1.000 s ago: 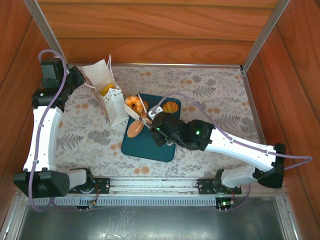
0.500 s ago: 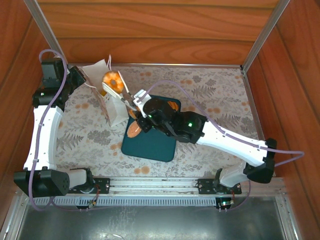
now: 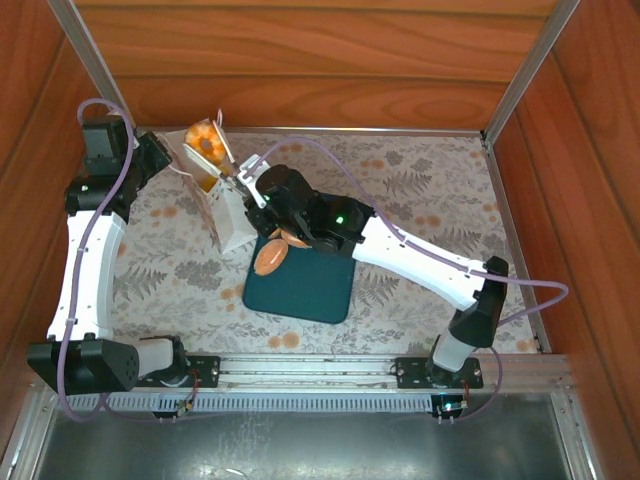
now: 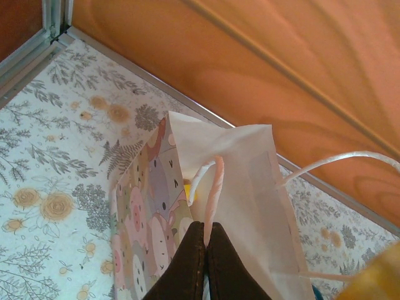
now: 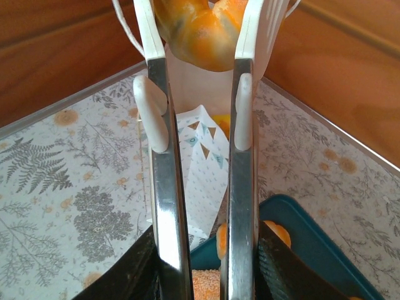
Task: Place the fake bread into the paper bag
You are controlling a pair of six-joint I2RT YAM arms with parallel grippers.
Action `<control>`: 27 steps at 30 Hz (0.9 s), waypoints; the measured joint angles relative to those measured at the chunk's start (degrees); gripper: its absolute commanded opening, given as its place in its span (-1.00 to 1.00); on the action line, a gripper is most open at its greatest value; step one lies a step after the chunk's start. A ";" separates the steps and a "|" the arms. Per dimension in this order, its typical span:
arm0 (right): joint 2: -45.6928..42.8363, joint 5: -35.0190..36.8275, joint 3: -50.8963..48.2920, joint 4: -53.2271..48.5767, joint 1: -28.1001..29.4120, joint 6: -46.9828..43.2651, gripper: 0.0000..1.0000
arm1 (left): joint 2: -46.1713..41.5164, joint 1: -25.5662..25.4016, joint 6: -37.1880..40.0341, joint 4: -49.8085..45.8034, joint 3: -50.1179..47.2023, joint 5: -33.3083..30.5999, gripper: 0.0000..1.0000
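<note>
Two long, flat fingers of the right gripper (image 3: 212, 150), white-tipped over bare metal, are clamped on a round bun (image 3: 203, 138). The bun is glossy orange-brown with ridges like a small pumpkin, and it bulges out between the finger pads. It hangs over the open mouth of the paper bag (image 4: 250, 181), just above the rim and not yet inside.

The bag stands upright near the far left corner of the table (image 3: 420, 190). It is thin white paper, plain on the inner wall, with soft pastel cartoon figures printed on its face. A white cord handle (image 4: 337, 164) loops out from its top edge. A yellow piece (image 5: 222, 122) shows down inside the bag, too hidden to tell its shape.

The left gripper (image 4: 204, 234) has dark, smooth fingers pressed fully together, pinching the bag's cord handle.

An oval bun (image 3: 270, 259), paler and smooth, lies at the left edge of the tray (image 3: 300, 290), a dark teal rectangle with rounded corners. The tray sits just beside the bag on the table's grey-and-orange floral cloth. Wooden walls (image 3: 300, 60) with a reddish grain close in the table.
</note>
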 measured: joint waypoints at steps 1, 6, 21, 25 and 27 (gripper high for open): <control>0.52 -0.11 0.26 -0.09 -0.20 -0.07 -0.48 | 0.00 0.00 -0.02 0.00 0.00 0.00 -1.00; 2.93 -0.90 0.70 -0.26 -1.01 -0.20 -0.42 | 0.00 0.00 -0.02 0.00 0.15 0.00 -1.00; 3.41 -1.55 0.70 -0.98 -1.01 -0.17 0.06 | -0.02 0.00 -0.04 0.02 0.20 0.00 -1.00; 3.41 -1.57 0.70 -1.09 -1.01 -0.17 0.07 | -0.02 0.00 -0.04 0.02 0.20 0.00 -1.00; 3.41 -1.55 0.70 -1.27 -1.01 -0.17 0.06 | -0.02 0.00 -0.04 0.02 0.20 0.00 -1.00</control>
